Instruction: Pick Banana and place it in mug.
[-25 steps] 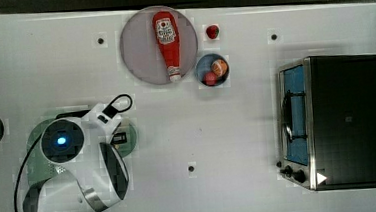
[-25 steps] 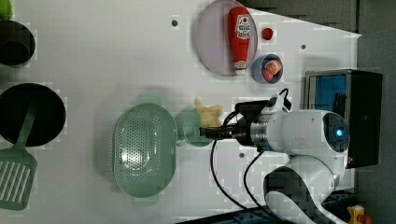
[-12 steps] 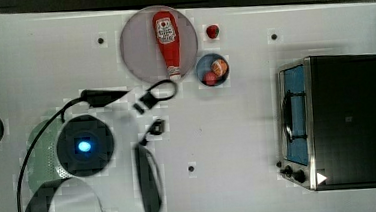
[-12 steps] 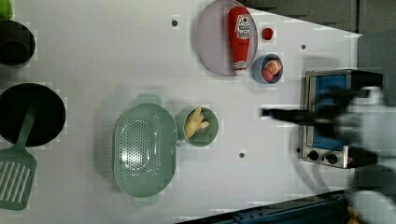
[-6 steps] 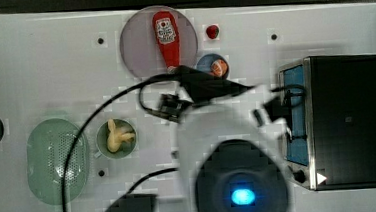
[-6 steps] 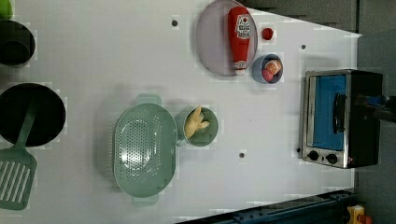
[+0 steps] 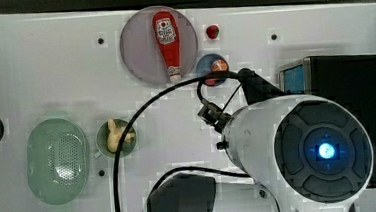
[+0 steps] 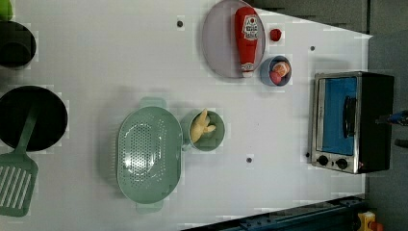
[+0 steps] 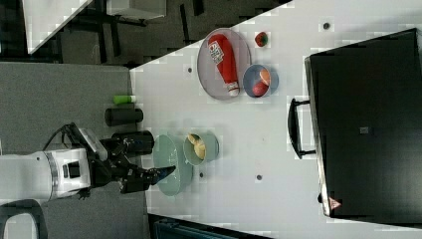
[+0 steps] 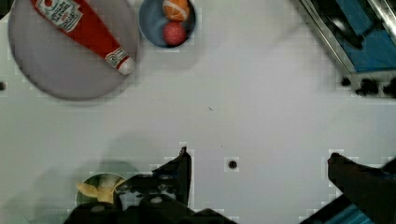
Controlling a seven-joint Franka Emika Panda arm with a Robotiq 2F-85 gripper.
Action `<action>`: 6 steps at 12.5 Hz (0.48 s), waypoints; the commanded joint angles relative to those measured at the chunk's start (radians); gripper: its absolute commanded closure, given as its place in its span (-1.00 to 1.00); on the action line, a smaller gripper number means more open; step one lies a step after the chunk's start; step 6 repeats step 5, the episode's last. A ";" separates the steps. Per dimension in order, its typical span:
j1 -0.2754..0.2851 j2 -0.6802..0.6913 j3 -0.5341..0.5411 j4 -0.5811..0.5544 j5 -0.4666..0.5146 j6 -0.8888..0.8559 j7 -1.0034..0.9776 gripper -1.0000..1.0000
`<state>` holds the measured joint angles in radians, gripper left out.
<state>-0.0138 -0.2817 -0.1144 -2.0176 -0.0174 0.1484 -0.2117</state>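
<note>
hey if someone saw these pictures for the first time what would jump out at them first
Probably the red ketchup bottle lying on a round grey plate near the white table's far edge in the left view. Next, the pale yellow toy banana sticking out of the small teal-green mug, right beside the oval pale-green colander. In the top view, the white robot arm with its blue light looms large.

Looked like a robotics lab: white table with bolt holes, toy kitchen stuff (toaster oven, colander).
</note>
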 commanded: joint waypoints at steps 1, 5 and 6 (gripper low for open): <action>0.000 -0.004 0.026 0.059 -0.011 -0.014 0.145 -1.00; 0.002 -0.004 0.029 0.058 -0.011 -0.057 0.144 -1.00; 0.002 -0.004 0.029 0.058 -0.011 -0.057 0.144 -1.00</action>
